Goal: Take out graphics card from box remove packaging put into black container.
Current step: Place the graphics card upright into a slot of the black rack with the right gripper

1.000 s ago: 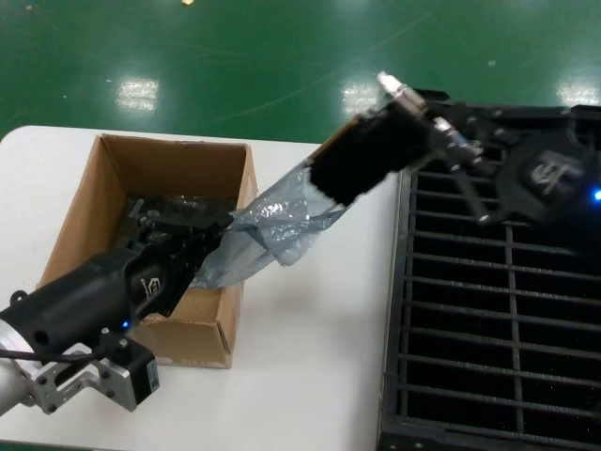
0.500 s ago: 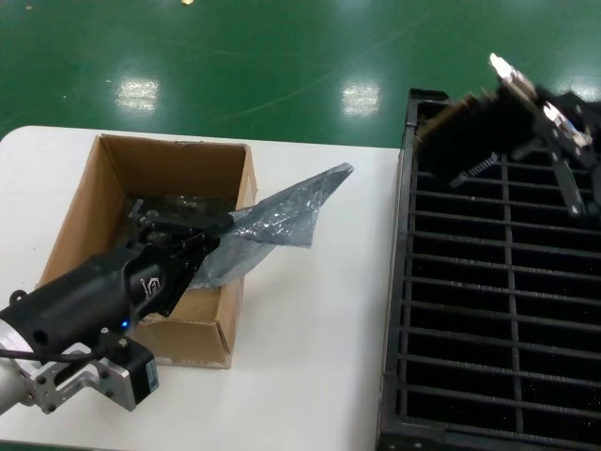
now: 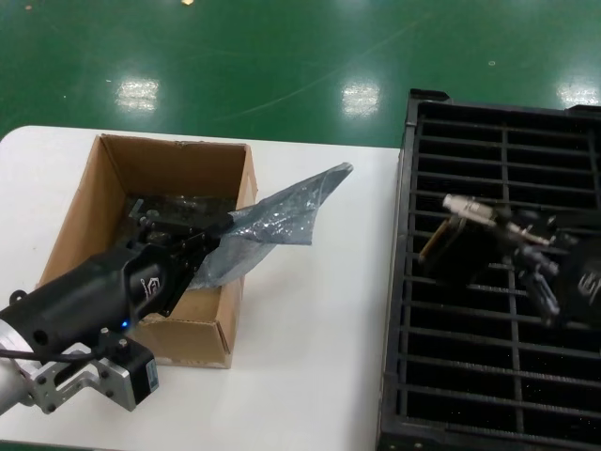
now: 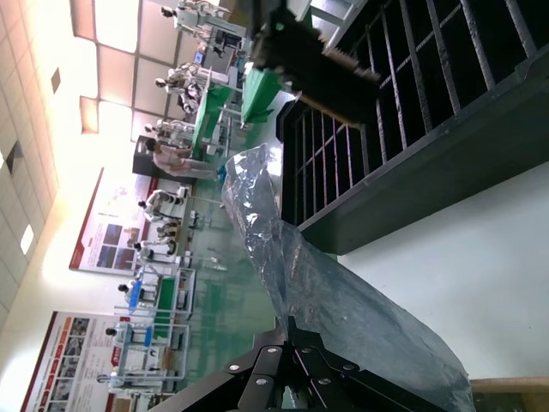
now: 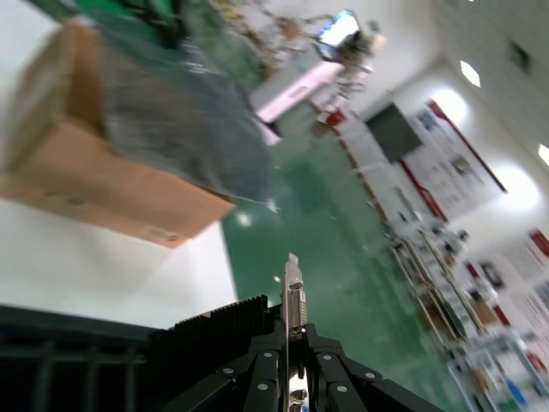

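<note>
Left arm reaches in from the near left, forearm angled up and right; left gripper [image 3: 202,246] clamped on the packaging [image 3: 272,224] at its lower end. Right arm comes in from the right edge, wrist level, pointing left; right gripper [image 3: 512,240] closed on the graphics card [image 3: 460,246] at its bracket end, card edge-up between the fingers [image 5: 266,373].

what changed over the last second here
The right tool pulled the card out of the bag, carried it right, then lowered it over the tray. The left tool stayed shut on the bag at the box.
</note>
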